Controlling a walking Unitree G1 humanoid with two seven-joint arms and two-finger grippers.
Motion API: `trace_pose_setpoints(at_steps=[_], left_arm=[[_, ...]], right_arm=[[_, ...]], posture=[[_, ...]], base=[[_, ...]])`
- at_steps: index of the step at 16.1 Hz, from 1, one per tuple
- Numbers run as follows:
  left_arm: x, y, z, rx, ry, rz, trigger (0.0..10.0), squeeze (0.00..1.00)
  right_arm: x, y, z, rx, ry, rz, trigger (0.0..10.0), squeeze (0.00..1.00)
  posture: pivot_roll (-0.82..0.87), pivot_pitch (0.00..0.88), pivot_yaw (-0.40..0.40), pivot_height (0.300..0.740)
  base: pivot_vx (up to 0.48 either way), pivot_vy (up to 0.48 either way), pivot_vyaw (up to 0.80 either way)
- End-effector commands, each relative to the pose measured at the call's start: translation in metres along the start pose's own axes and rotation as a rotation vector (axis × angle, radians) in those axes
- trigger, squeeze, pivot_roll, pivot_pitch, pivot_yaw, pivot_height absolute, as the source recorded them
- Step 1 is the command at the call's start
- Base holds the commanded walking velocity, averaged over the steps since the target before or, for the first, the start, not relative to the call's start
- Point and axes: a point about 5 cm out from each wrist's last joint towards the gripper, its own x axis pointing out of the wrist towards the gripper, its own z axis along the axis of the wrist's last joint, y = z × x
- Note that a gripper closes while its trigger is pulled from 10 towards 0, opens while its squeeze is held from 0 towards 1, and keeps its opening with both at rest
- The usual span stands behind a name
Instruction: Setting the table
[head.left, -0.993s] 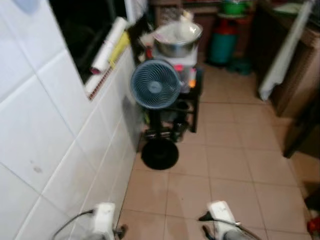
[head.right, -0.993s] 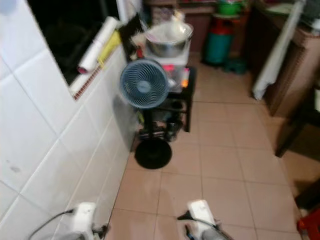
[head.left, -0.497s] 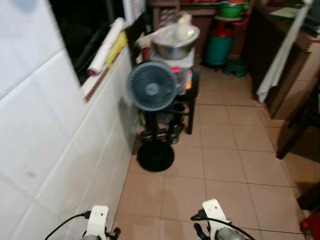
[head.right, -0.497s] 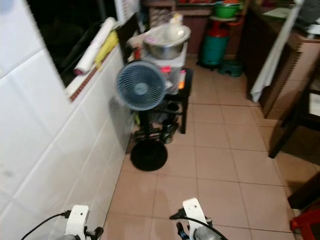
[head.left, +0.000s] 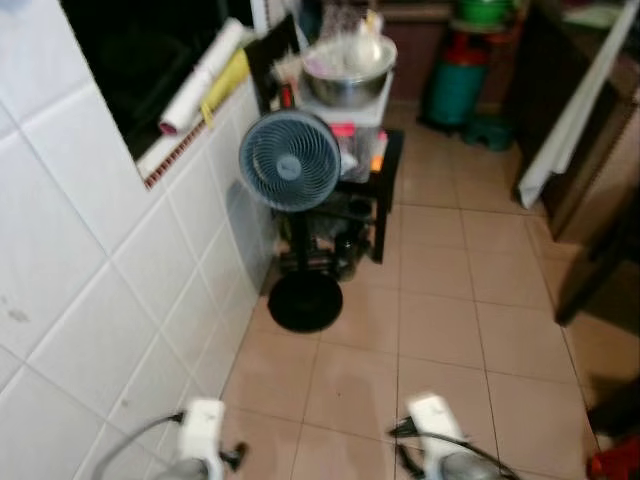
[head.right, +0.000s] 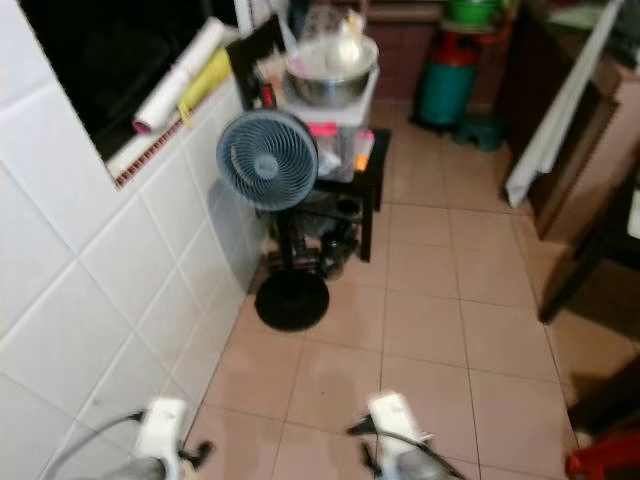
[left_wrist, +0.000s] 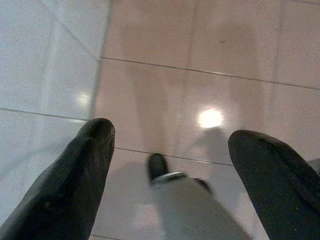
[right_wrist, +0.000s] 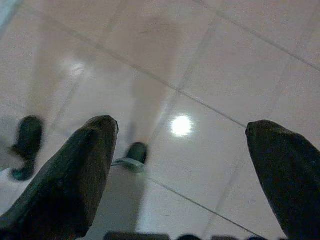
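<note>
Both arms hang low in front of me; their white wrists (head.left: 203, 432) (head.left: 432, 420) show at the lower edge of the eye views. In the left wrist view my left gripper (left_wrist: 170, 137) is open over the beige floor tiles beside the white tiled wall, nothing between its fingers (left_wrist: 75, 180). My right gripper (right_wrist: 182, 130) is open too, over bare floor tiles, empty. A steel bowl (head.left: 348, 72) with pale things in it sits on a small black stand (head.left: 378, 170) ahead.
A blue-grey pedestal fan (head.left: 290, 162) stands against the white tiled wall (head.left: 110, 300) on the left. A green gas cylinder (head.left: 455, 88) is at the far end. A dark counter with a white cloth (head.left: 575, 105) and dark furniture legs (head.left: 590, 270) line the right.
The whole picture has shifted and tilted a little, so the camera moved. Both arms hang as before with their grippers open.
</note>
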Motion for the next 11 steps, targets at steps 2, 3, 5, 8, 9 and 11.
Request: trace_pose_setpoints(at_steps=[2, 3, 5, 8, 9, 11], left_arm=[[-0.003, 0.014, -0.001, 0.006, 0.006, 0.053, 10.0, 0.00], [-0.003, 0.016, -0.001, 0.004, 0.004, 0.062, 10.0, 0.00], [-0.004, 0.022, -0.002, -0.008, -0.002, 0.091, 10.0, 0.00], [-0.006, 0.026, -0.006, -0.026, -0.002, 0.105, 10.0, 0.00], [-0.007, 0.028, -0.009, -0.037, 0.001, 0.116, 10.0, 0.00], [-0.006, 0.025, -0.006, -0.020, -0.002, 0.117, 10.0, 0.00]], right_arm=[[0.002, 0.009, 0.005, -0.001, -0.003, 0.026, 10.0, 0.00], [0.002, 0.009, 0.006, -0.008, -0.004, 0.029, 10.0, 0.00], [0.002, 0.009, 0.011, -0.034, -0.008, 0.041, 10.0, 0.00], [0.003, 0.010, 0.013, -0.067, -0.011, 0.055, 10.0, 0.00], [0.003, 0.011, 0.016, -0.063, -0.019, 0.062, 10.0, 0.00], [0.003, 0.013, 0.017, -0.023, -0.024, 0.059, 10.0, 0.00]], posture=[[0.02, 0.000, 0.007, 0.740], [0.03, 0.000, -0.007, 0.740], [0.06, 0.000, -0.036, 0.740], [0.08, 0.000, -0.056, 0.740], [0.09, 0.000, -0.061, 0.740], [0.09, 0.000, -0.048, 0.740]], base=[[0.000, 0.000, 0.00], [0.000, 0.000, 0.00], [0.000, 0.000, 0.00], [0.000, 0.000, 0.00], [0.000, 0.000, 0.00], [0.000, 0.000, 0.00]])
